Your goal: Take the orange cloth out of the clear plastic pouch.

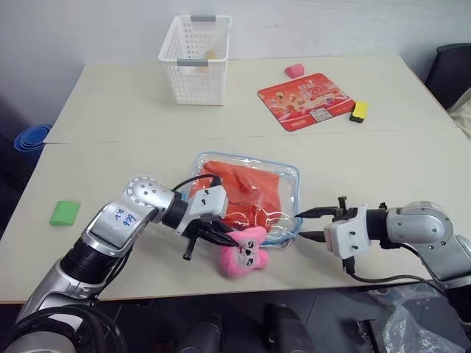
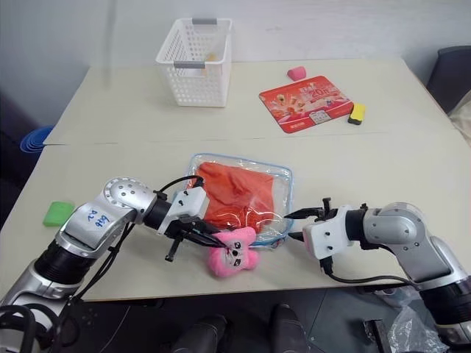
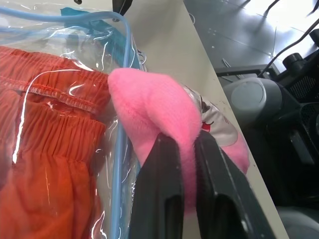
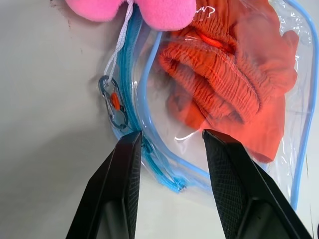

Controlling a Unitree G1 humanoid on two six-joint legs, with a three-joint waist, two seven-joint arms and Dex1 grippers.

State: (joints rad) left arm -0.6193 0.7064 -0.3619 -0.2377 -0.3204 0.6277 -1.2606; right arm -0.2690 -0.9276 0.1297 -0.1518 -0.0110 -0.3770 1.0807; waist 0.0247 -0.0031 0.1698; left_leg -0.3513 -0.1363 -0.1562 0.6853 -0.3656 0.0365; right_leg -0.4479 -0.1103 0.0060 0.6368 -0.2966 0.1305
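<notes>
The clear plastic pouch point(image 1: 291, 175), edged in light blue, lies flat on the table near its front edge. Inside it sits the crumpled orange cloth point(image 1: 246, 187), which also shows through the plastic in the right wrist view point(image 4: 219, 89). A pink plush charm point(image 1: 244, 254) lies at the pouch's near edge, tied by a cord to a small clip point(image 4: 113, 102). My left gripper point(image 1: 224, 237) is shut on the plush point(image 3: 164, 99), pinching it between both fingers point(image 3: 159, 199). My right gripper point(image 1: 307, 224) stands open at the pouch's near right corner, whose blue edge point(image 4: 159, 169) lies between the fingers point(image 4: 124, 164).
A white mesh basket point(image 1: 195, 59) stands at the back. A red printed card point(image 1: 305, 99), a yellow block point(image 1: 359, 110) and a small pink piece point(image 1: 294, 70) lie back right. A green block point(image 1: 65, 212) is at the left; blue bowls point(image 1: 29, 138) sit beyond the table's left edge.
</notes>
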